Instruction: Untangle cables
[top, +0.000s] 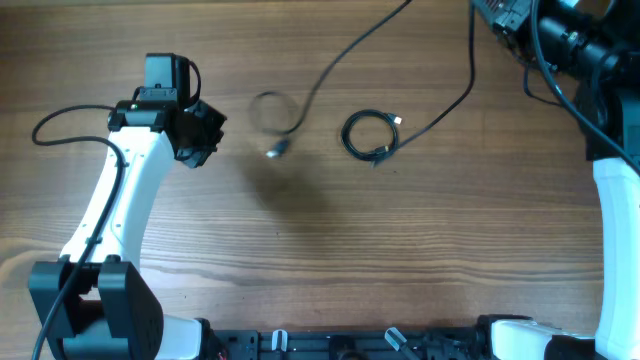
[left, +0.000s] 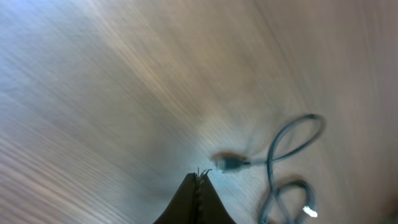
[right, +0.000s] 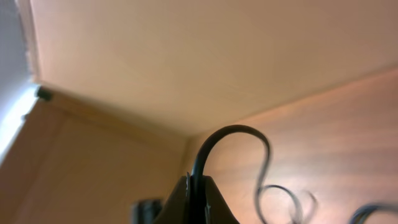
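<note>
Two thin black cables lie mid-table. One makes a loose loop (top: 272, 110) ending in a small plug (top: 277, 150), its tail running off the far edge. The other is a tight coil (top: 370, 135), not joined to my right gripper (top: 497, 18) at the far right corner. In the right wrist view that gripper (right: 198, 177) is shut on the black cable (right: 233, 130), which arcs up and over from its tips. My left gripper (top: 212, 128) hovers left of the loop. Its jaws (left: 199, 174) are shut, with nothing seen between them, just short of the plug (left: 230, 163).
A thick black arm wire (top: 60, 120) loops on the table at the far left. The arm bases (top: 110, 310) stand along the near edge. A pale wall or board (right: 186, 56) rises behind the right gripper.
</note>
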